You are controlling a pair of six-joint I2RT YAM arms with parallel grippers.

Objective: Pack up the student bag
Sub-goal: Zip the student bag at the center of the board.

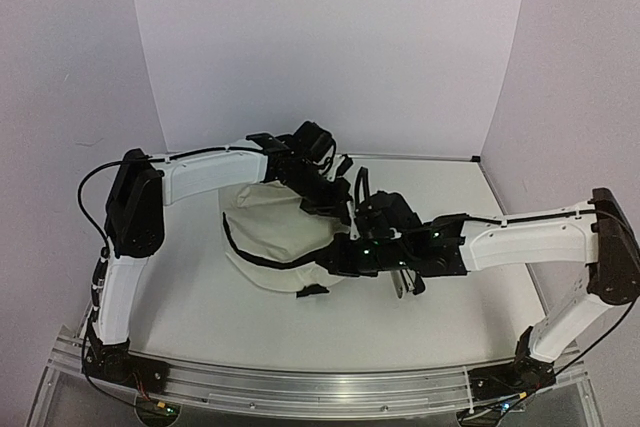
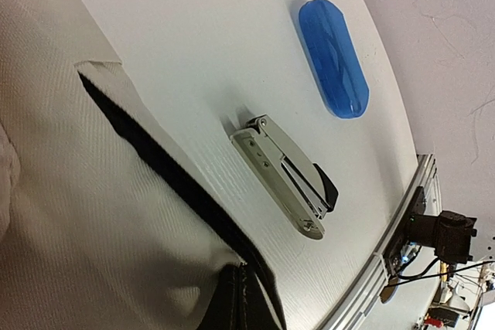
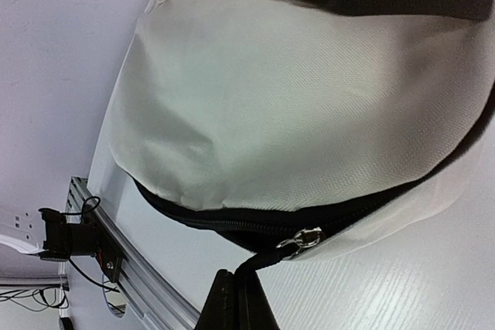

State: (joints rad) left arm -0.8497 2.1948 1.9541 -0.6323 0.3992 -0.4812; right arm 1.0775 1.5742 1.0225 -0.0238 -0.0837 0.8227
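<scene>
The student bag [image 1: 268, 230] is a cream fabric backpack lying flat mid-table, with a black zipper along its near edge. My left gripper [image 1: 335, 205] is at the bag's far right side. In the left wrist view it [image 2: 238, 277] is shut on the bag's black-trimmed edge [image 2: 178, 183]. My right gripper [image 1: 337, 257] is at the bag's near right corner. In the right wrist view it [image 3: 238, 282] is shut on the black zipper pull cord [image 3: 267, 256], which hangs from the silver slider [image 3: 303, 239]. The zipper [image 3: 209, 222] gapes slightly beside the slider.
A silver stapler [image 2: 286, 182] with a black tip and a blue oblong case [image 2: 334, 58] lie on the white table to the right of the bag. The aluminium rail [image 1: 300, 382] runs along the near edge. White walls enclose the back and sides.
</scene>
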